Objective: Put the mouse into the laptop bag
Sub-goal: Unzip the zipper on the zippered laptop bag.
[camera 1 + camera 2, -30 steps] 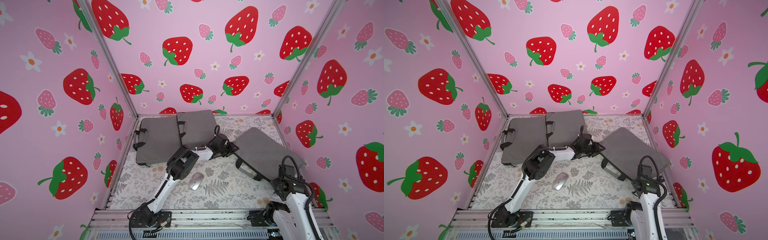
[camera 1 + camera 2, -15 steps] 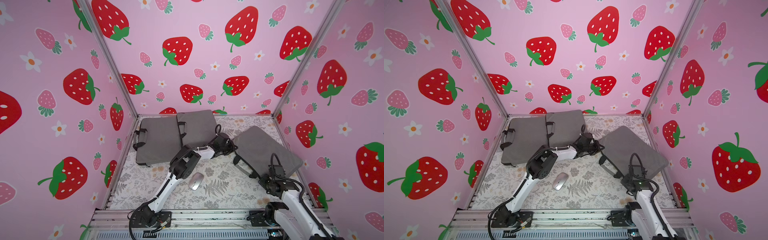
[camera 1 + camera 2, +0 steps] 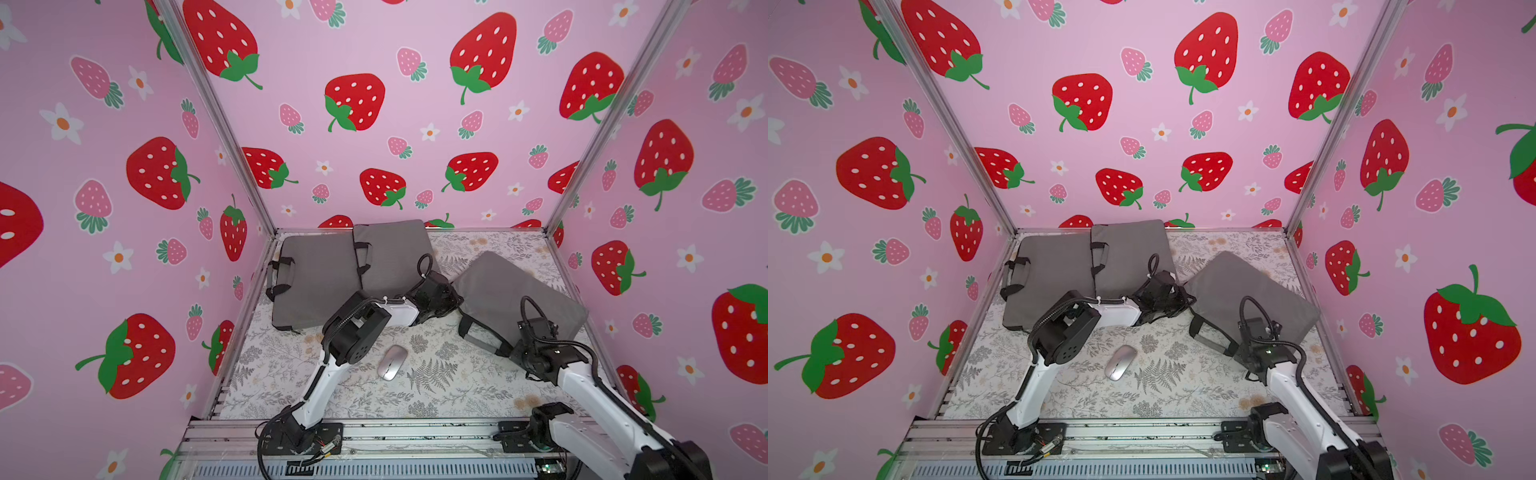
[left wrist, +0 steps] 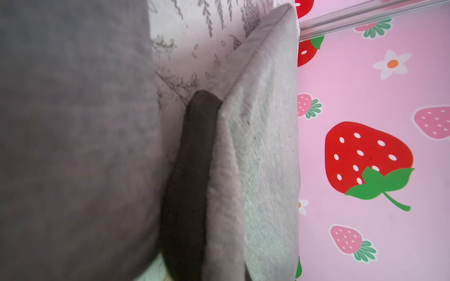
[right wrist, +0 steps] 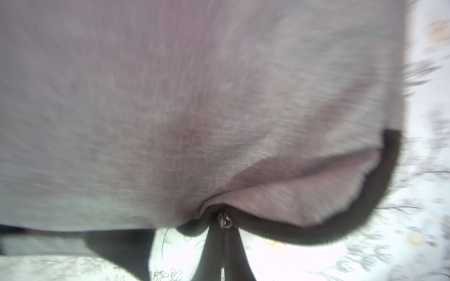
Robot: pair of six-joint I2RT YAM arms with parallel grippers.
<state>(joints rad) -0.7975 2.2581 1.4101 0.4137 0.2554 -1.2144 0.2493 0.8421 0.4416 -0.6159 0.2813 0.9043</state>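
While both arms work at the angled grey laptop bag [image 3: 513, 286], the silver mouse [image 3: 392, 362] lies loose on the fern-print worktop [image 3: 436, 399], between the arms and apart from that bag. Your right pincer [image 5: 222, 223] is clenched on the bag's edge, the fabric bunched around a small metal piece [image 5: 223, 218]. Your left pincer [image 3: 451, 296] is clenched at the bag's left side; you can't tell whether it pinches cloth. Two other grey bags [image 3: 316, 282] lie flat at the far left. Any lettering on the mouse is too small to read.
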